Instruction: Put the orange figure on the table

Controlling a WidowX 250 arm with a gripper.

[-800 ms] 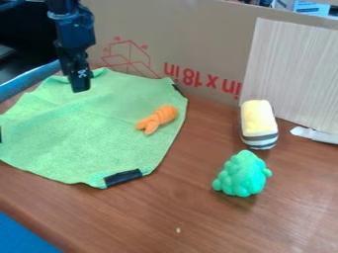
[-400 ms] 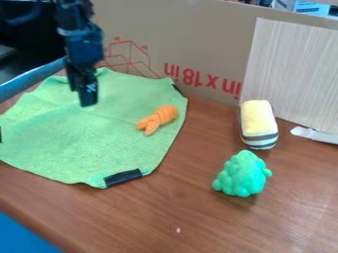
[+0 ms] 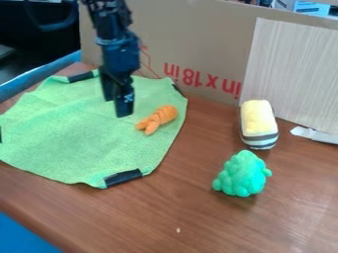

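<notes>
Orange figure on cloth, seemingly released end effector near, block, green toy on table

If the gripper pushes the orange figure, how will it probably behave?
The orange figure may roll a little, since its thick end looks rounded. The split, narrow end would probably make it turn rather than roll straight. The cloth under it might drag along.

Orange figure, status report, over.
Gripper over green cloth, near orange figure, not holding it. Figure lying on cloth, not on bare tabletop. Nothing seen on top of figure.
</notes>
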